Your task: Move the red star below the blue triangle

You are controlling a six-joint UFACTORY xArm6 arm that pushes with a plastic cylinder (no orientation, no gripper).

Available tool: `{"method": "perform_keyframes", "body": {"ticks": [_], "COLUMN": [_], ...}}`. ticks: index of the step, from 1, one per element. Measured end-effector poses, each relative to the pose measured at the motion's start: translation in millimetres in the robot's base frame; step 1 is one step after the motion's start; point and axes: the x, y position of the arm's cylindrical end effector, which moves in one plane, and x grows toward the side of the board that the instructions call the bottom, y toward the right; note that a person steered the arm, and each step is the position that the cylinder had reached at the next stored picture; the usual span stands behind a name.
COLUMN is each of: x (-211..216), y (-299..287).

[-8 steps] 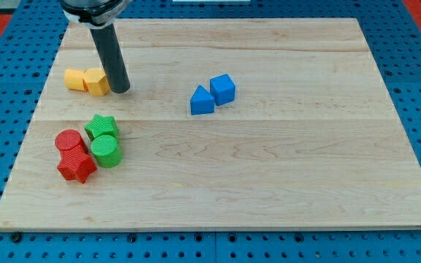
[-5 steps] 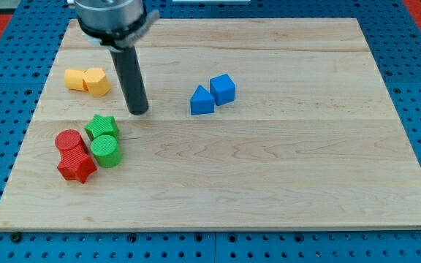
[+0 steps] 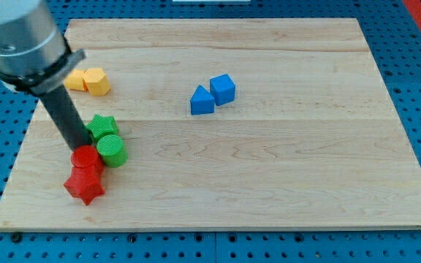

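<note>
My tip (image 3: 77,147) presses on the far-left edge of the red cylinder (image 3: 86,157); this rod has no hand to clench. The red star (image 3: 85,185) lies just near of that cylinder, at the worktop's (image 3: 269,175) near left, well apart from the blue triangle (image 3: 202,101).

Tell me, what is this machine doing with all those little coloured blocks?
A robot arm is pushing blocks across a wooden board with a dark rod. My tip is at the view's left, against the red cylinder, which touches the red star. The star is to end up below the blue triangle, still far to the right.
</note>
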Motion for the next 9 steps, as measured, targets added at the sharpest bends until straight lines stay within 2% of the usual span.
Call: {"method": "perform_keyframes", "body": {"ticks": [1,3,4,6,8,9], "x": [19,52,52,70,55,43], "y": [-40,-18,-18,-56,34,59]}}
